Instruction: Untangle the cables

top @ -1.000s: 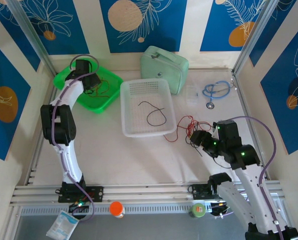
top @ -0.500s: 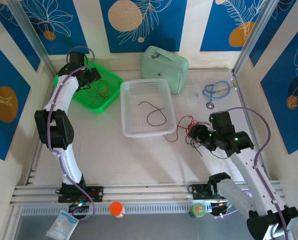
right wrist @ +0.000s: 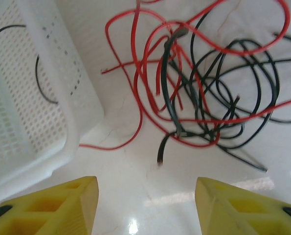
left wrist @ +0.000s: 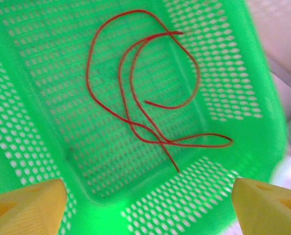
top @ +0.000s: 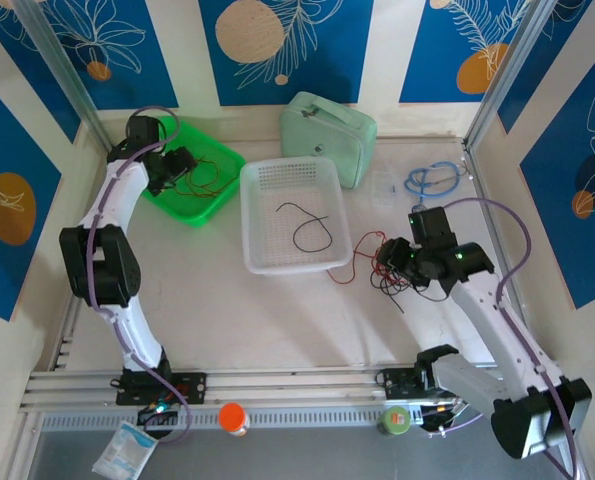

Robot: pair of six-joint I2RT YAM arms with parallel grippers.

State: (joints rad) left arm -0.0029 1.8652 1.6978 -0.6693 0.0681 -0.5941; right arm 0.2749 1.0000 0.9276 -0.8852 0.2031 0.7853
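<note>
Left fingers (left wrist: 25,208) are hovering wide open, empty, over red wires (left wrist: 157,141) in the green basket (left wrist: 28,98). Right fingers (right wrist: 52,205) are hanging parted, empty, above the tangled cables (right wrist: 194,98).

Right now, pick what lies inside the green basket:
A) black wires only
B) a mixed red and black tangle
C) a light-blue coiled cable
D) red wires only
D: in the left wrist view, the thin wires curling on the floor of the green basket are all red.
</note>
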